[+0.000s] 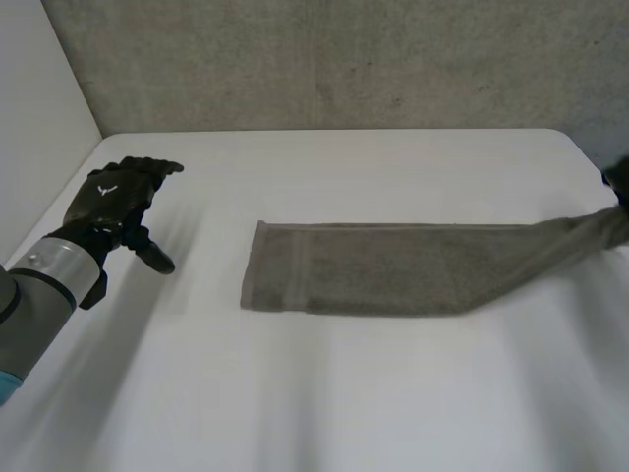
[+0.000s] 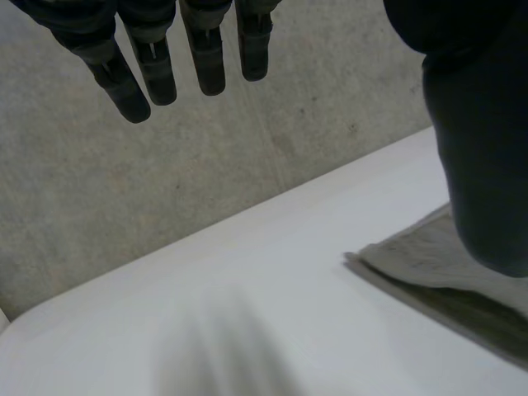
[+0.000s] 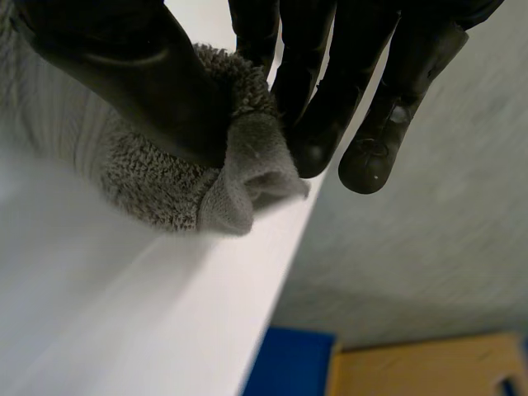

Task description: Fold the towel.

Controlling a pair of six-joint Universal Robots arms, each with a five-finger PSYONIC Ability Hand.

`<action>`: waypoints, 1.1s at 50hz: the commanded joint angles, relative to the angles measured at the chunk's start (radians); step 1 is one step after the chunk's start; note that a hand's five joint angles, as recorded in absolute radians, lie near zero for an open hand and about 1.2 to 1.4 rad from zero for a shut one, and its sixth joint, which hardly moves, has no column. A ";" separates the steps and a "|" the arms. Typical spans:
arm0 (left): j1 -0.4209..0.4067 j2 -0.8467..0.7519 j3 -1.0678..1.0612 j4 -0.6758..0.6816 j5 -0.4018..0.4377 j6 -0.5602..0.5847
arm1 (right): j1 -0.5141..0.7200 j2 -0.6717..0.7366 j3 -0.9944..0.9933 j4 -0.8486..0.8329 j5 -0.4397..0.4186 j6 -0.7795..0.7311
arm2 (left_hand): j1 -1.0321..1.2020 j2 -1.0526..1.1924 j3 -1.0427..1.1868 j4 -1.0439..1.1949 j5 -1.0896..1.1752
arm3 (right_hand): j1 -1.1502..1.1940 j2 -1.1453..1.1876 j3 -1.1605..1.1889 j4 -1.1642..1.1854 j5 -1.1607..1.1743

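The grey towel [image 1: 393, 267] lies on the white table [image 1: 344, 403] as 1 long, narrow strip running from mid-table to the right edge. Its left end lies flat; its right end rises slightly off the surface. The right robot hand [image 1: 619, 182] is at the table's right edge and pinches that end between its thumb and fingers [image 3: 318, 99]. The left robot hand [image 1: 116, 197] hovers over the table's left side, well apart from the towel. Its fingers [image 2: 157, 70] are straight and spread from the thumb, holding nothing.
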 commanded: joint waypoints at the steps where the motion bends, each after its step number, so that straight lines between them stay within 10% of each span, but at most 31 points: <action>1: 0.011 0.025 0.005 0.002 0.000 0.000 | 0.284 -0.045 -0.120 -0.026 0.041 -0.026 | -0.076 -0.057 -0.044 -0.065 -0.199 | 0.082 0.075 0.079 0.054 0.063; 8: 0.017 0.027 0.006 0.005 -0.002 0.000 | 0.699 0.051 -0.156 -0.248 0.026 -0.033 | -0.076 -0.057 -0.044 -0.065 -0.199 | 0.082 0.075 0.079 0.054 0.063; 17: 0.021 0.018 0.003 0.012 -0.002 0.000 | 0.877 0.245 -0.123 -0.326 -0.112 -0.029 | -0.076 -0.057 -0.044 -0.065 -0.199 | 0.082 0.075 0.079 0.054 0.063; 19: 0.023 0.018 0.003 0.012 0.000 0.000 | 0.877 0.271 -0.123 -0.326 -0.133 -0.027 | -0.076 -0.057 -0.044 -0.065 -0.199 | 0.082 0.075 0.079 0.054 0.063; 21: 0.021 0.015 0.003 0.012 0.000 0.000 | 0.876 0.299 -0.119 -0.326 -0.148 -0.024 | -0.076 -0.057 -0.044 -0.065 -0.199 | -0.535 -0.543 -0.538 -0.563 -0.555; 26: 0.018 0.013 0.003 0.019 0.000 0.000 | 0.870 0.285 -0.102 -0.325 -0.142 0.036 | -0.079 -0.060 -0.047 -0.068 -0.202 | -1.139 -1.147 -1.143 -1.168 -1.159; 40: -0.048 0.012 0.017 0.038 0.000 0.003 | 0.635 -0.082 0.156 -0.285 -0.146 0.537 | -0.061 -0.043 -0.029 -0.050 -0.185 | -1.139 -1.147 -1.143 -1.168 -1.159; 55: -0.174 -0.050 0.041 0.039 -0.014 0.007 | 0.423 -0.074 0.371 -0.211 -0.166 0.568 | -0.061 -0.042 -0.029 -0.050 -0.184 | -0.994 -1.002 -0.997 -1.022 -1.014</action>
